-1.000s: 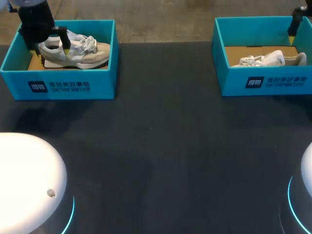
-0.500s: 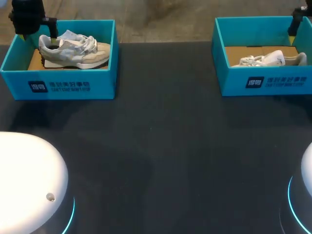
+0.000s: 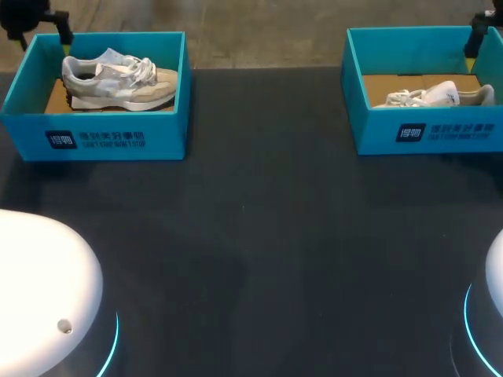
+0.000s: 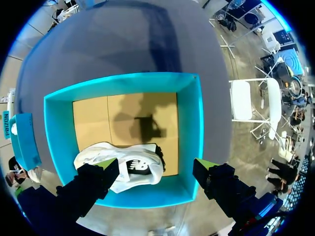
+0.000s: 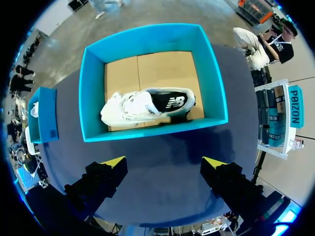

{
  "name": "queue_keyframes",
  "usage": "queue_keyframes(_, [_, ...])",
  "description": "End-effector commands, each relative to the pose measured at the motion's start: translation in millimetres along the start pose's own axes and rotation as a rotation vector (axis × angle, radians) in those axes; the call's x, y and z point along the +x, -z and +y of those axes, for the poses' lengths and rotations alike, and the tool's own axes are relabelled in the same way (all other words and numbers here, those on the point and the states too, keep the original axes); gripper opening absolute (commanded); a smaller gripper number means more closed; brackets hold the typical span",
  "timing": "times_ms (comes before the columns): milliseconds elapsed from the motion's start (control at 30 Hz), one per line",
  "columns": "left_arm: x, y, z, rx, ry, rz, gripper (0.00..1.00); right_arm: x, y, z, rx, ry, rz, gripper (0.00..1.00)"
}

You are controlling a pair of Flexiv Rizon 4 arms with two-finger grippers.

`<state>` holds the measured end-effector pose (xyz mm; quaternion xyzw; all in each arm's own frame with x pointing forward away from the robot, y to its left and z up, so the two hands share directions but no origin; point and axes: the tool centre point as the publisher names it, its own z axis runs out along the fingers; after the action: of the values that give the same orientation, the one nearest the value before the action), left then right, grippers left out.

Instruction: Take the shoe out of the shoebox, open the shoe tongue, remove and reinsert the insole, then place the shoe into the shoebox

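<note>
A grey and beige sneaker (image 3: 118, 80) stands upright in the left teal shoebox (image 3: 94, 140). My left gripper (image 3: 43, 27) hangs open over that box's far left corner. In the left wrist view the sneaker (image 4: 123, 164) lies under the open left gripper (image 4: 156, 167), near one finger (image 4: 98, 177), untouched. A white sneaker (image 3: 436, 96) stands upright in the right teal shoebox (image 3: 428, 133). My right gripper (image 3: 478, 33) is at that box's far right corner. In the right wrist view the open right gripper (image 5: 165, 164) is high above, with box (image 5: 152, 130) and sneaker (image 5: 147, 105) ahead of it.
The dark tabletop (image 3: 259, 236) stretches between the two boxes and toward the front. Both arm bases sit at the front corners, left (image 3: 39, 290) and right (image 3: 491, 306). Cardboard lines the floor of each box.
My left gripper has pulled back to the left, away from the sneaker's heel, leaving the shoe in the left box. The right arm has not moved.
</note>
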<state>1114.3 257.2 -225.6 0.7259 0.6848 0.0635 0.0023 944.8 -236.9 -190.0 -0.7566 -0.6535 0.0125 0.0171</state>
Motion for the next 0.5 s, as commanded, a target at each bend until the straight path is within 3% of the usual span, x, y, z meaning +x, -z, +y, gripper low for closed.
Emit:
queue_keyframes(33, [-1.6, 0, 3, 0.023, -0.021, -0.012, 1.0, 0.2, 0, -1.0, -0.002, -0.001, -0.001, 1.0])
queue_keyframes(500, [19.0, -37, 57, 0.106, 0.031, -0.034, 1.0, 0.2, 0, -1.0, -0.002, -0.001, -0.001, 1.0])
